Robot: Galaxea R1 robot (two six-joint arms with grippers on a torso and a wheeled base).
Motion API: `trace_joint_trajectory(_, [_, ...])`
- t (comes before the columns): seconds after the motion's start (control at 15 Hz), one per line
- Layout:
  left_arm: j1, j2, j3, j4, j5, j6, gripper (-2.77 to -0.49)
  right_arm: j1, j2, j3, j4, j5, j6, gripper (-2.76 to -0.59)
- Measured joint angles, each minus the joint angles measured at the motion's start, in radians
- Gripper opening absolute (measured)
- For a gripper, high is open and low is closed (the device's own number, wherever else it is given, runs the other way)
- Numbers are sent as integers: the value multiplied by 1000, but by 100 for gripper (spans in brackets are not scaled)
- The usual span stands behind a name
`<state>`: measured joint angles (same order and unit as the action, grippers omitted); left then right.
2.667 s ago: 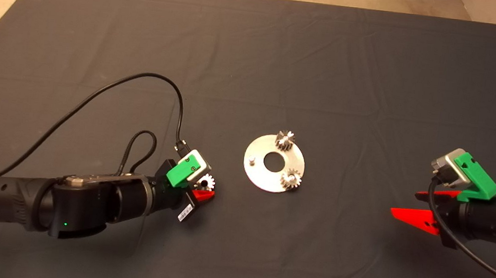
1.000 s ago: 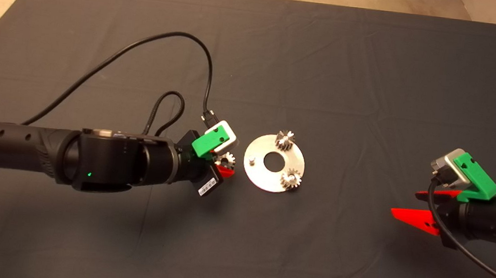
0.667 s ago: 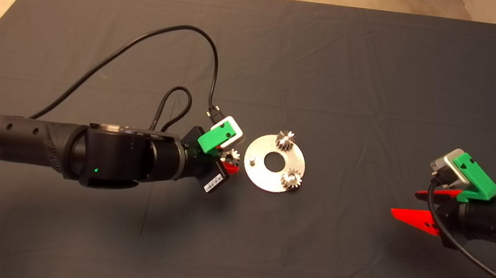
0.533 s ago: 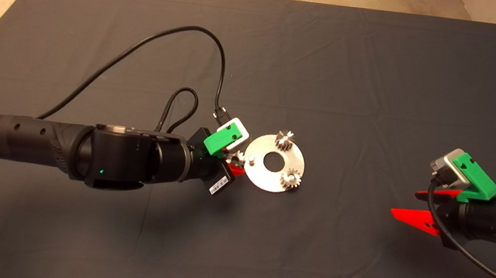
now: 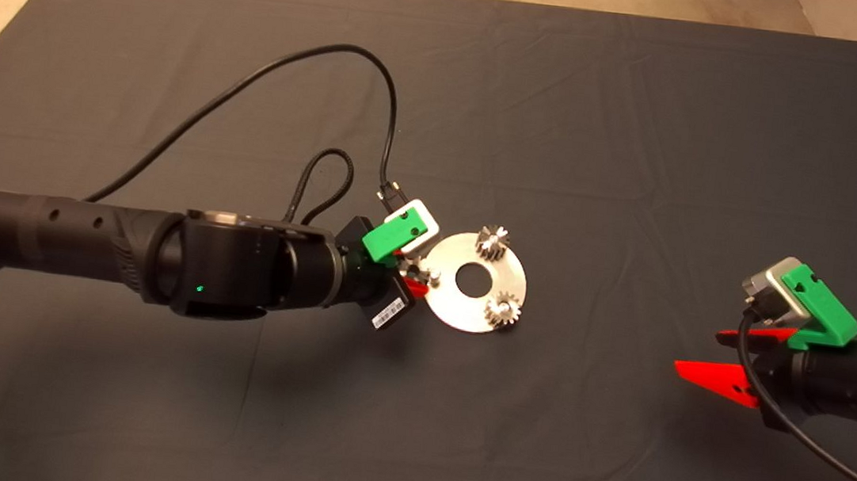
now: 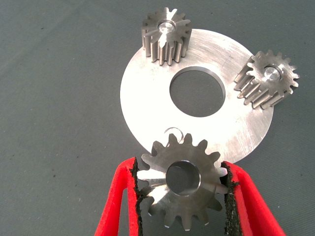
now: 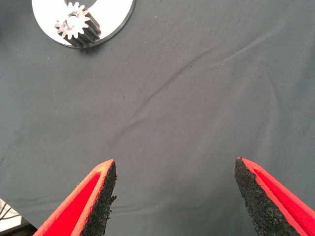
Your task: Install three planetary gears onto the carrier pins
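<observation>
Aluminium shines at the middle of the dark mat [image 5: 568,128]: a flat round carrier disc [image 5: 444,306] with a large centre hole lies on the surface. Two of its carrier pins already wear gears. One shiny steel gear [image 5: 492,242] sits on the pin at the far rim, and a second gear [image 5: 503,310] sits on the pin at the near right rim; the left wrist view shows both [image 6: 165,35] [image 6: 268,77] seated upright with the pin ends visible in their bores.

Reaching in from the left, the left hand [image 5: 415,280] is at the disc's left edge, just beside the bare third pin [image 5: 434,275]. Its two red fingers [image 6: 120,199] are pinching the third planetary gear [image 6: 183,186] by its teeth, one black pad on each side. That gear is held flat with its centre hole open and facing up, hanging over the disc's rim [image 6: 142,103]. The bare pin is mostly hidden behind it in the wrist view; only a thin curved edge shows above the teeth.

Well apart at the mat's right side, the right hand [image 5: 734,359] hovers with its fingers [image 7: 98,196] partly open and nothing between them. Its wrist view looks over bare mat toward the disc [image 7: 118,19] and one mounted gear [image 7: 76,27].
</observation>
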<state>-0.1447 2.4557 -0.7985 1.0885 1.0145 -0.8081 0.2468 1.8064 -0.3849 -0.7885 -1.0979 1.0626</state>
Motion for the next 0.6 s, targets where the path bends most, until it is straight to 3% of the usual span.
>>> trace_joint_trajectory(0.6, [0, 43, -56, 0, -1, 1, -256, 0, -3, 0, 0, 0, 0, -158])
